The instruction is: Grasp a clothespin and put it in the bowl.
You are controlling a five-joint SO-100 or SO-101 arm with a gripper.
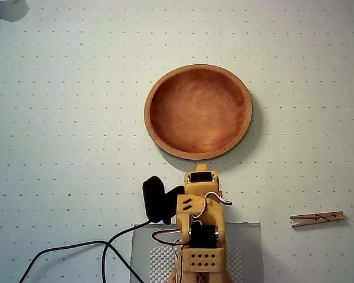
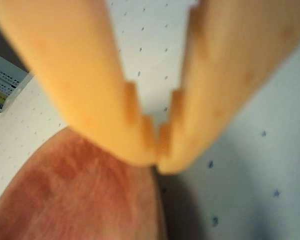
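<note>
A black cable (image 1: 76,250) lies at the arm's eight o'clock. The little tan clothespin (image 1: 317,219) lies flat at the bowl's (image 1: 155,127) four o'clock. The gripper's (image 2: 157,162) tips are pressed together, holding nothing.

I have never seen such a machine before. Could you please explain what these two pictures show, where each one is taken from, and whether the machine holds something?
The yellow robot arm stands on a dotted white table. One picture is taken from a camera above, looking straight down. The other comes from a camera on the arm's wrist, so the gripper fills it. Its two fingers meet at the tips and hold nothing. On the table lie a round wooden bowl, empty, and a wooden clothespin, at the right in the overhead view, away from the arm. Black cables run from the arm's base.
</note>
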